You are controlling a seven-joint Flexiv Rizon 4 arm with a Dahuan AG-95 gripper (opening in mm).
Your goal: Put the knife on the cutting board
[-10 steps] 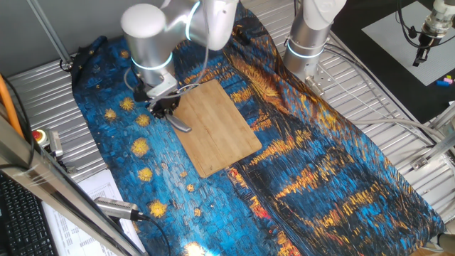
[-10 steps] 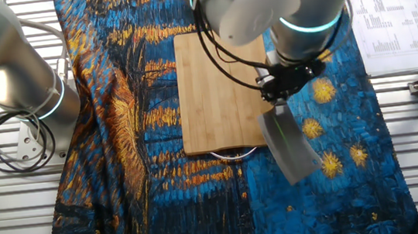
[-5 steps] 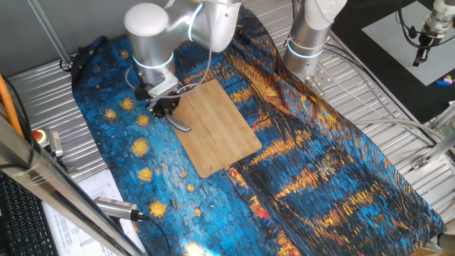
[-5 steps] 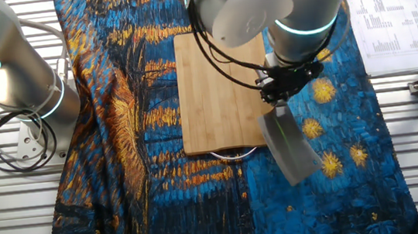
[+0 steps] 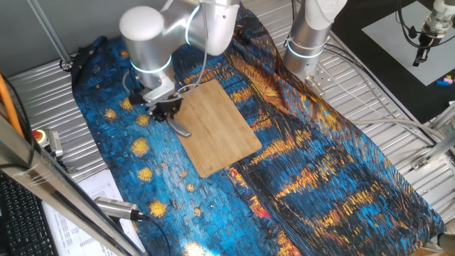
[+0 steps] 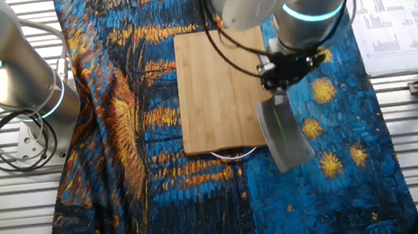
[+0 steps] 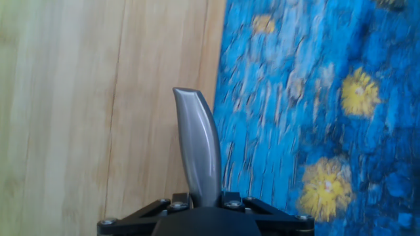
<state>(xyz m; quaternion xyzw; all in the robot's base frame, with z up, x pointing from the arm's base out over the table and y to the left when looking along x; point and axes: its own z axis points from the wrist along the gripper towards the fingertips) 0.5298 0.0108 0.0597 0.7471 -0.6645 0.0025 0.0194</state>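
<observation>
The knife (image 6: 283,134), a cleaver with a broad dull-grey blade, hangs from my gripper (image 6: 283,76), which is shut on its handle. It is held above the cloth at the cutting board's edge, near the wire-loop end. The cutting board (image 6: 218,89) is a light-brown bamboo rectangle lying flat on the blue and yellow cloth. In one fixed view my gripper (image 5: 166,108) holds the knife (image 5: 182,129) at the left edge of the board (image 5: 220,129). In the hand view the knife (image 7: 199,154) points away from me, over the board's (image 7: 85,105) edge.
A blue and yellow painted cloth (image 5: 298,171) covers the table. A second robot arm's base (image 5: 307,39) stands at the back. Papers (image 6: 389,12) and cables (image 6: 2,146) lie off the cloth on the metal slats.
My gripper has shifted slightly with the knife. The blade has swung a little closer to the board's corner. The board has not moved.
</observation>
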